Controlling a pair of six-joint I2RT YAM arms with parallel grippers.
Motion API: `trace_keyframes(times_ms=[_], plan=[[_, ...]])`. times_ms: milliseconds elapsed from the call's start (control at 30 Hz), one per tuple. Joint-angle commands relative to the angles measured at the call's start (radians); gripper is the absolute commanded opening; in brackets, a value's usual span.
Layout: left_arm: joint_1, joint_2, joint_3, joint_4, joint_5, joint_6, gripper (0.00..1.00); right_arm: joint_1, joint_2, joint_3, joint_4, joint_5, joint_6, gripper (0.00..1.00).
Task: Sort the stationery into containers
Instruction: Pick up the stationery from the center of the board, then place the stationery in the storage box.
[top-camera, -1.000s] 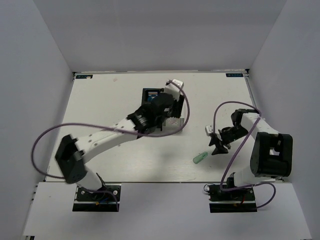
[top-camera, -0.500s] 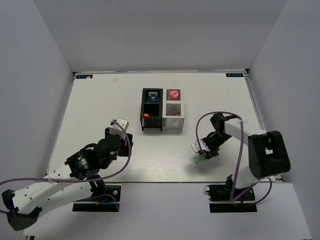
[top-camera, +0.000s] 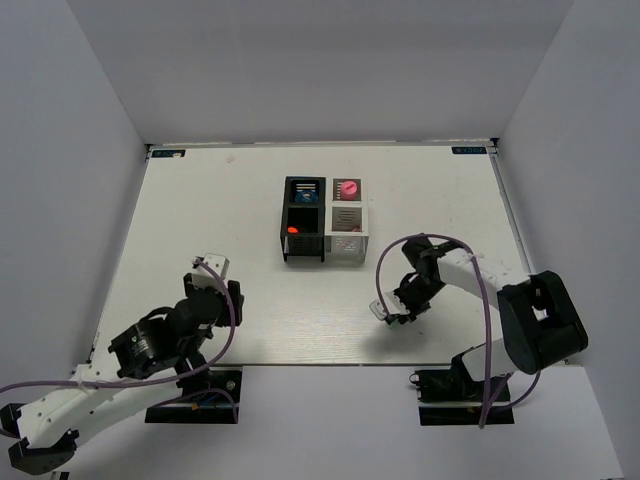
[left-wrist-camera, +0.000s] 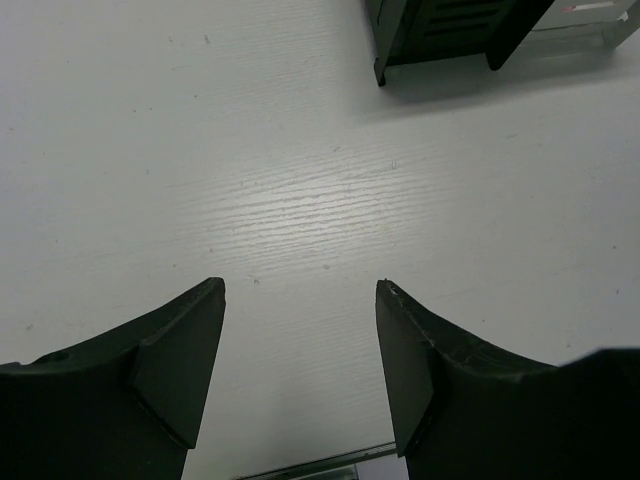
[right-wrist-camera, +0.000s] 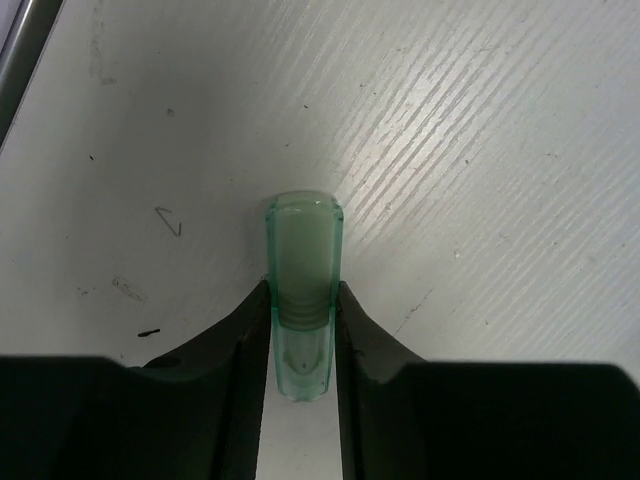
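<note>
On the white table, the joined black organiser and white organiser stand at mid-width nearer the far edge, the left gripper hangs spread wide and empty toward the near-left corner, and the right gripper pinches a mint-green capsule close to the near edge, right of centre.

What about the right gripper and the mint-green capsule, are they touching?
Touching. In the right wrist view the right gripper clamps the mint-green capsule, fingers flush against both sides, no gap.
</note>
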Motion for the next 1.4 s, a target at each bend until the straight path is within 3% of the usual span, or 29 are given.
trace_keyframes(times_ms=[0,67,200,333,433,700,900,1067,1167,1233,1300,1367], plan=[[0.001,-0.029,-0.012,-0.036,-0.029,-0.023,0.72,0.031,0.037,-0.09,0.062,0.132,0.046,0.05],[0.001,-0.042,-0.01,-0.047,-0.03,-0.035,0.72,0.04,0.016,-0.073,0.048,0.135,0.088,0.0],[0.001,-0.067,-0.026,-0.062,-0.032,-0.038,0.72,0.057,-0.059,0.054,0.029,0.092,0.275,0.0],[0.001,-0.081,-0.032,-0.073,-0.032,-0.046,0.72,0.088,-0.101,0.322,-0.007,0.124,0.458,0.0],[0.001,-0.087,-0.033,-0.073,-0.03,-0.047,0.72,0.123,-0.07,0.471,-0.026,0.207,0.495,0.0],[0.001,-0.082,-0.032,-0.072,-0.026,-0.049,0.72,0.242,0.071,0.674,0.112,0.564,0.434,0.0],[0.0,-0.079,-0.035,-0.067,-0.024,-0.044,0.72,0.31,0.172,0.757,0.21,0.724,0.324,0.0],[0.0,-0.092,-0.04,-0.069,-0.02,-0.043,0.72,0.347,0.218,0.725,0.267,0.784,0.198,0.0],[0.001,-0.096,-0.04,-0.069,-0.02,-0.041,0.72,0.359,0.228,0.73,0.235,0.793,0.156,0.3],[0.0,-0.099,-0.043,-0.062,-0.018,-0.041,0.72,0.365,0.235,0.74,0.214,0.791,0.153,0.56],[0.0,-0.102,-0.044,-0.061,-0.017,-0.04,0.72,0.367,0.24,0.756,0.18,0.788,0.167,0.66],[0.001,-0.102,-0.046,-0.061,-0.014,-0.04,0.72,0.371,0.251,0.802,0.151,0.775,0.204,0.68]])
